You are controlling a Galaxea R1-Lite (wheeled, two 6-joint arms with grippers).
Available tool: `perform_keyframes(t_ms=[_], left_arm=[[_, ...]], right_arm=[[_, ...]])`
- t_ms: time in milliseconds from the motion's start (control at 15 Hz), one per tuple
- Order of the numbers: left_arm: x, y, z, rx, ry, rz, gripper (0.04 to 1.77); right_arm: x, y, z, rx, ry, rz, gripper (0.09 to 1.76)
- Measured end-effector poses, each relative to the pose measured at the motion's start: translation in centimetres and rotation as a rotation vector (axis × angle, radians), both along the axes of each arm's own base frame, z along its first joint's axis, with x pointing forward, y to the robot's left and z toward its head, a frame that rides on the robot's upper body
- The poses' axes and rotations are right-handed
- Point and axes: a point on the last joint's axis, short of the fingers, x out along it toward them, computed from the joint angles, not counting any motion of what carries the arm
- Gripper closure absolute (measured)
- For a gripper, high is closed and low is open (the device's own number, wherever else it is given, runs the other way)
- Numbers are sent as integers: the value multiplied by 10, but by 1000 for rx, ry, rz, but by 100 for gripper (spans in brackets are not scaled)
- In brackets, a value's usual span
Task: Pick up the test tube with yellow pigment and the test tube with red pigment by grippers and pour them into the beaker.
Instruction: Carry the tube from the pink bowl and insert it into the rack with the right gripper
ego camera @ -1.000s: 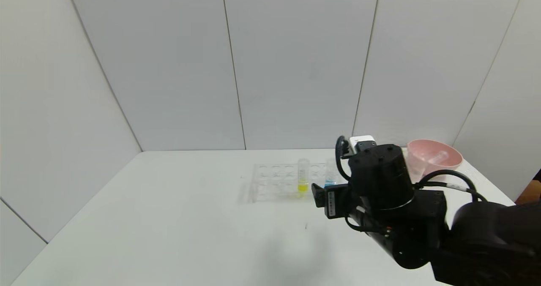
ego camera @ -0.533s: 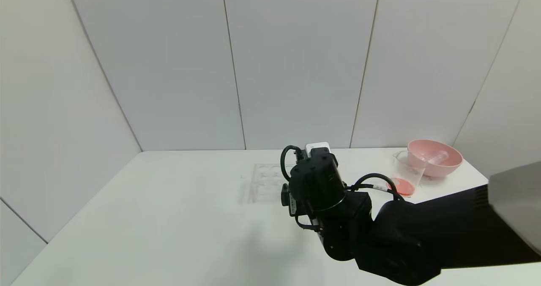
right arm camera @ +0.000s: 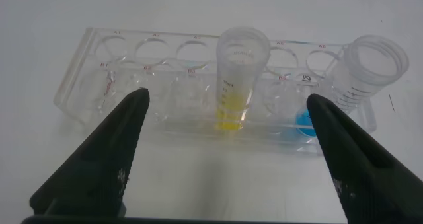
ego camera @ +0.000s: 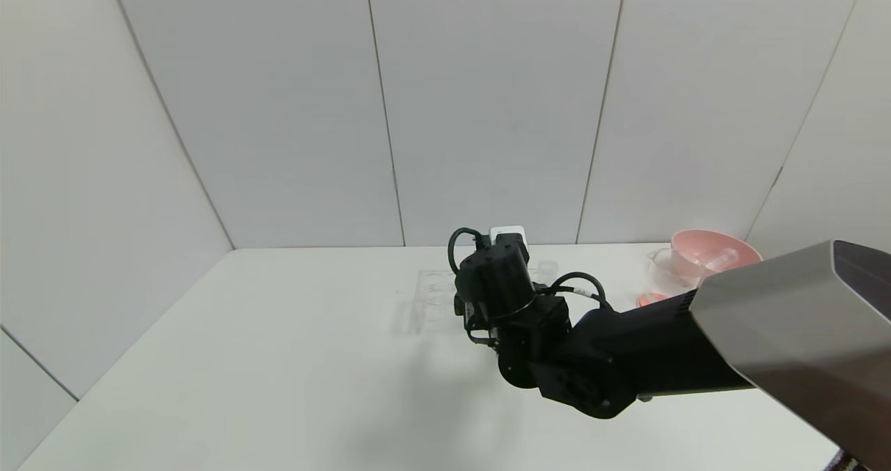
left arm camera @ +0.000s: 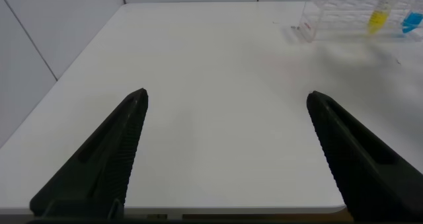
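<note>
While spread wide, the right pincer [right arm camera: 225,102] faces the test tube with yellow pigment [right arm camera: 238,78].

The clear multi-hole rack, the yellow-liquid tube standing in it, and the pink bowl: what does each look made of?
The clear multi-hole rack looks like transparent moulded plastic, possibly acrylic: glossy edges, printed labels by the holes. The yellow-liquid tube seems clear plastic, given its ridged rim and printed scale, though glass is possible. The pink bowl looks like opaque, smooth plastic with a soft sheen.

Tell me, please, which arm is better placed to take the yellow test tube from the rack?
The right. Its open right gripper faces the yellow tube in the rack from close by; the left gripper, also open, is far away.
</note>
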Motion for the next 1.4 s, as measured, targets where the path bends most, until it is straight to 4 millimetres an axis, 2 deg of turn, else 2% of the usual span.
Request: perform_keyframes(t_ms=[467, 1267, 1333, 1400], left_arm=[[0, 0, 0, 0, 0, 0, 9], [0, 0, 0, 0, 0, 0, 9], [0, 0, 0, 0, 0, 0, 9], [0, 0, 0, 0, 0, 0, 9]], right_arm=[[29, 2, -16, 7, -9, -41, 14], [34, 4, -20, -5, -11, -41, 14], [33, 4, -20, -7, -10, -41, 24], [33, 4, -20, -6, -10, -41, 43]])
